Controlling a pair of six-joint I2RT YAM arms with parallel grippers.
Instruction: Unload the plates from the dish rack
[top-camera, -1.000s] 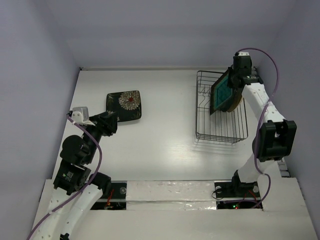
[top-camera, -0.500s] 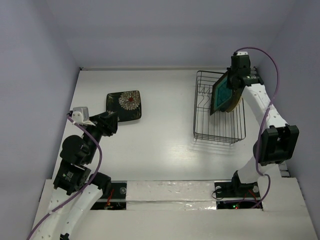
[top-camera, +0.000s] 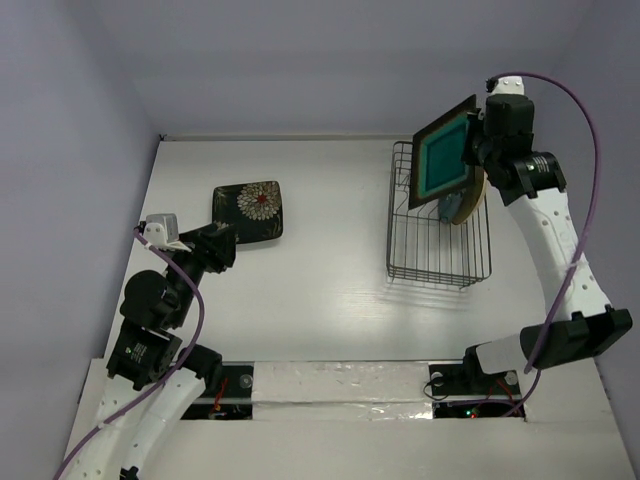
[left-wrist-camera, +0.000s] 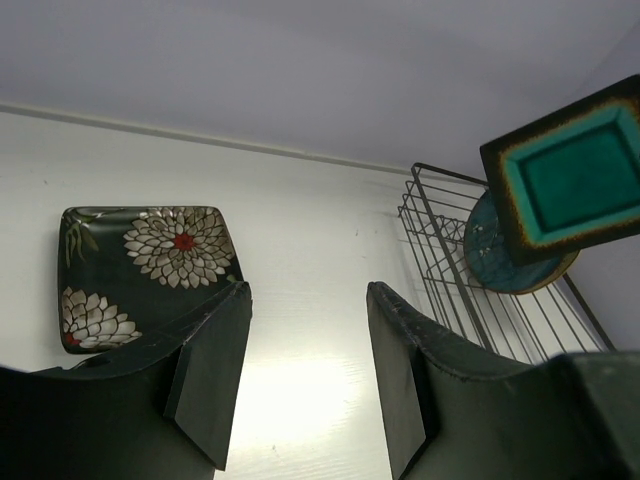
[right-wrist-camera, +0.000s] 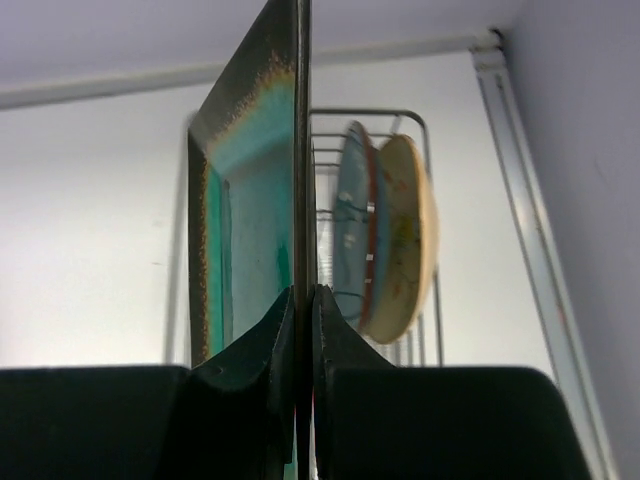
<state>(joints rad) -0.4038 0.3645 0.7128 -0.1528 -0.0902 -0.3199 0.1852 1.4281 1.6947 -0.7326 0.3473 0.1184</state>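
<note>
My right gripper (top-camera: 478, 140) is shut on the rim of the dark-rimmed teal square plate (top-camera: 443, 153) and holds it upright, lifted above the far end of the dark wire dish rack (top-camera: 425, 262). The right wrist view shows the teal plate (right-wrist-camera: 235, 200) edge-on between the jaws. Two round plates, one blue-green and one tan, stand in the rack (right-wrist-camera: 428, 320) behind it; they also show in the top view (top-camera: 462, 205). A black square plate with white-and-red flowers (top-camera: 248, 211) lies flat on the table at the left. My left gripper (top-camera: 222, 247) is open and empty just near of it.
The table's back wall runs behind the rack (left-wrist-camera: 440, 215). A side wall stands close to the right of the rack. The flowered plate (left-wrist-camera: 135, 270) lies just beyond my left fingers (left-wrist-camera: 215, 370) in the left wrist view, where the teal plate (left-wrist-camera: 570, 180) also shows.
My right gripper has lifted the teal plate up out of the rack, uncovering the round plates. The left arm has not moved.
</note>
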